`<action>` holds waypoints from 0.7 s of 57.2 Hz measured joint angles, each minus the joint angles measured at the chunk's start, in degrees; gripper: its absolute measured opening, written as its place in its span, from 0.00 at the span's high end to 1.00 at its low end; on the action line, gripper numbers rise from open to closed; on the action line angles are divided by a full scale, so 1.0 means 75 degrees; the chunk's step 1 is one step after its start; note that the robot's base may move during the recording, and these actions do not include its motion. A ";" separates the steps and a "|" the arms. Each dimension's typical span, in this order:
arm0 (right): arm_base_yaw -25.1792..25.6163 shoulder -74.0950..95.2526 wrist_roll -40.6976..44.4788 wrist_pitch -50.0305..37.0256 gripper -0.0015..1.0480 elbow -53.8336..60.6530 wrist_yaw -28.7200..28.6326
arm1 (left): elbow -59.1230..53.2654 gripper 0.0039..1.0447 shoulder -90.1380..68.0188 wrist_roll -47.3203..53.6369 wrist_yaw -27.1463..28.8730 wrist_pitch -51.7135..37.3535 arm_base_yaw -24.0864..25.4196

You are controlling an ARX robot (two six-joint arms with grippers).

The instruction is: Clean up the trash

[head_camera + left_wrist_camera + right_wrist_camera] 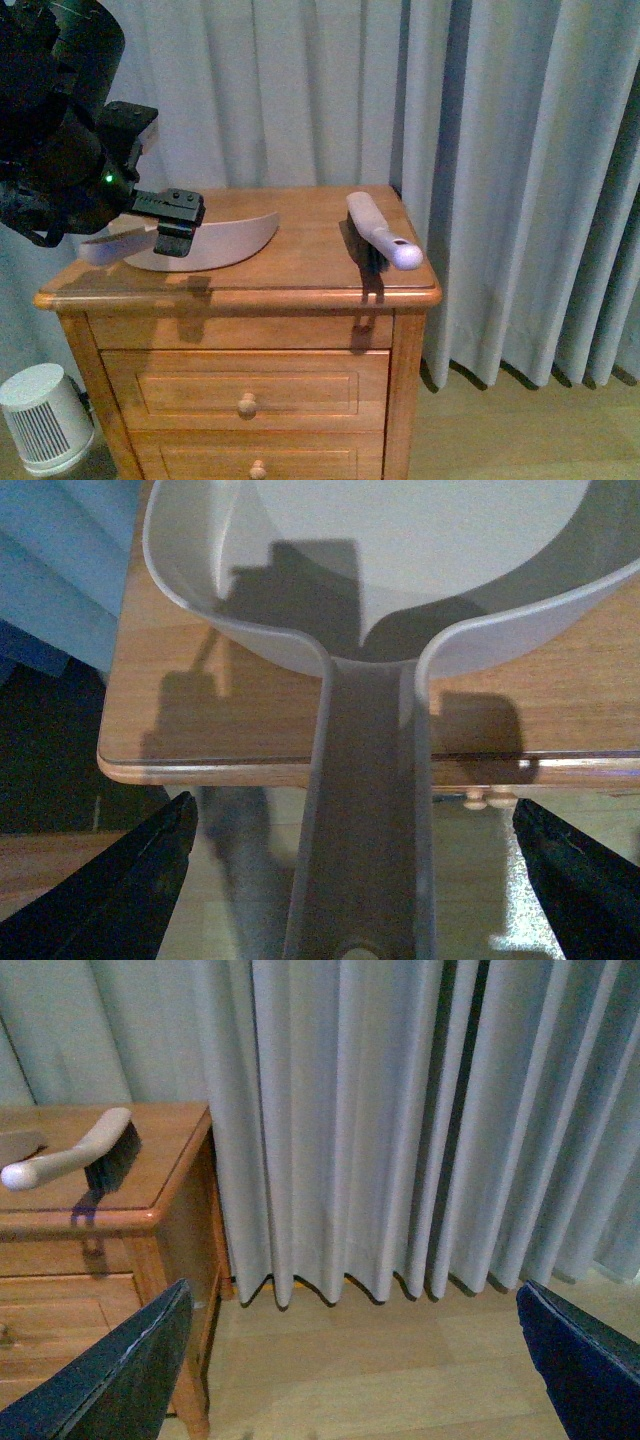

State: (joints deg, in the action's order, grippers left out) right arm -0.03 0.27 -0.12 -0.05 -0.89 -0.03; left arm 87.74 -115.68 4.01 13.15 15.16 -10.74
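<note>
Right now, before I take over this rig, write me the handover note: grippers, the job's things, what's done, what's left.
Left gripper: open, straddling the handle of the dustpan, not closed on it.
Right gripper: open, empty, beside the nightstand, facing the curtain.
The dustpan and the brush lie on the nightstand top. No trash shows in any view.
Done: nothing visibly collected.
Left: grip the dustpan, find the trash, sweep it in.
</note>
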 joint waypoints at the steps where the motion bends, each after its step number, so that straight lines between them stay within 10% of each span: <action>1: 0.0000 0.0000 0.0000 0.0000 0.07 0.0000 -0.0003 | 0.0000 0.07 -0.0006 0.0000 -0.0003 0.0000 0.0000; 23: 0.0000 0.0000 0.0000 0.0000 0.07 0.0000 0.0000 | 0.0020 0.10 -0.0248 -0.0003 0.0052 0.0085 -0.0009; 40: 0.0000 0.0000 0.0000 0.0000 0.07 0.0000 0.0000 | 0.0020 0.71 -0.0265 -0.0017 0.0166 0.0082 0.0029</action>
State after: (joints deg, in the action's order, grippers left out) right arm -0.03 0.27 -0.12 -0.05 -0.89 -0.03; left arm 87.90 -117.67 3.88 14.39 15.77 -10.52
